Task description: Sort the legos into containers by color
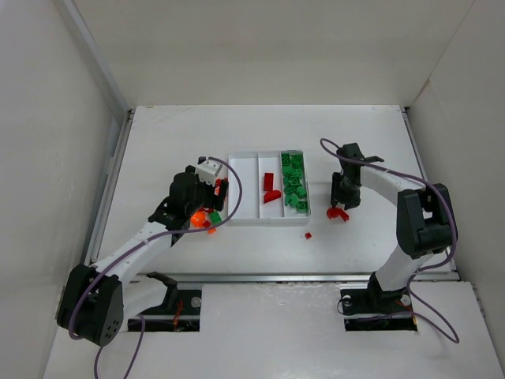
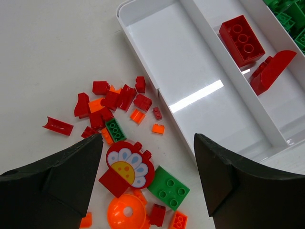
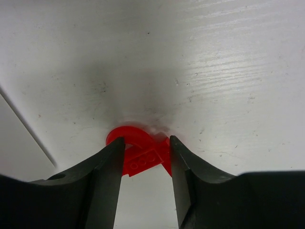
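Left of the tray (image 1: 244, 155) lies a pile (image 2: 110, 102) of legos on the desk (image 1: 158, 142), touching the tray's left wall. It is mostly red and orange bits, with a round flower piece (image 2: 129, 164), a green brick (image 2: 169, 187) and an orange dome (image 2: 125, 213) at the near end.

The left claw (image 2: 147, 138) hangs over this pile. It is open wide and has hold of nothing. The flower piece lies on the desk, well below its fingers.

In the tray, the left slot looks bare. The middle slot holds two red pieces (image 1: 271, 188). The right slot is full of green ones (image 1: 294, 181).

One tiny red bit (image 1: 308, 234) lies alone on the desk, just off the tray's near right corner.

Right of the tray, close by, the right claw (image 3: 147, 143) is down at the desk. Its fingers stand on both sides of a red piece (image 3: 139, 161), with only a small gap. I cannot tell if they pinch it yet. The piece lies flat on the desk.

These legos are hard, light and smooth, so I think they slip and pop out easily. This red piece has a round arch and a flat part with studs. The flat sides by the studs look like the best place to squeeze. The curved arch would likely slide away. The flower piece is wide, so its edges need a big opening.
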Controlling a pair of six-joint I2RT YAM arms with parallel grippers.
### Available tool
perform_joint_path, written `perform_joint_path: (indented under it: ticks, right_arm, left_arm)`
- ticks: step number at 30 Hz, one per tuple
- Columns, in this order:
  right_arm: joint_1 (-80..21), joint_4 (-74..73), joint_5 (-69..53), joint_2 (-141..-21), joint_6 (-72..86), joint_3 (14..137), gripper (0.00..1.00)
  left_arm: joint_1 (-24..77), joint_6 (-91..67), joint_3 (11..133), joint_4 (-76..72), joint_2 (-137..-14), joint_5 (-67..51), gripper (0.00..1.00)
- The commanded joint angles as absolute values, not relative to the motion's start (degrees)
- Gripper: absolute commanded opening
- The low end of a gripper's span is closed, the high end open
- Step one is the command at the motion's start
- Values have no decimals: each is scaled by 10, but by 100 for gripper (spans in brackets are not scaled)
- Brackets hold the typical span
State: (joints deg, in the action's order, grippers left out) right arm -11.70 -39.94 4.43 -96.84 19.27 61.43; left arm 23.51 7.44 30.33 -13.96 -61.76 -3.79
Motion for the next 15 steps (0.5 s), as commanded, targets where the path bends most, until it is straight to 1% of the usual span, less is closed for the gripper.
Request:
perform_joint_path:
  ticks: [1, 3, 5, 8, 9, 10, 12, 15]
  right_arm:
    - [-121, -407, 41, -962, 184, 633, 49]
    - [-121, -420, 41, -962, 184, 633, 57]
    - [-121, -420, 41, -962, 189, 628, 61]
    - [-121, -420, 19, -962, 189, 615, 61]
    - [-127, -420, 8, -962, 189, 615, 59]
    - [-127, -404, -15, -957, 189, 615, 56]
    - [-127, -397, -27, -957, 189, 608, 53]
    - [-132, -392, -43, -957, 189, 602, 53]
  left_arm:
    - [232, 76, 291, -168, -614, -40, 74]
    - [232, 76, 291, -168, -614, -40, 74]
    - [232, 76, 291, -168, -614, -40, 74]
    - [232, 76, 291, -168, -614, -40, 74]
    - [232, 76, 291, -168, -614, -40, 74]
    - [232, 76, 291, -168, -620, -40, 74]
    - [232, 76, 291, -173, -620, -40, 74]
    - [232, 81, 296, -178, -620, -40, 74]
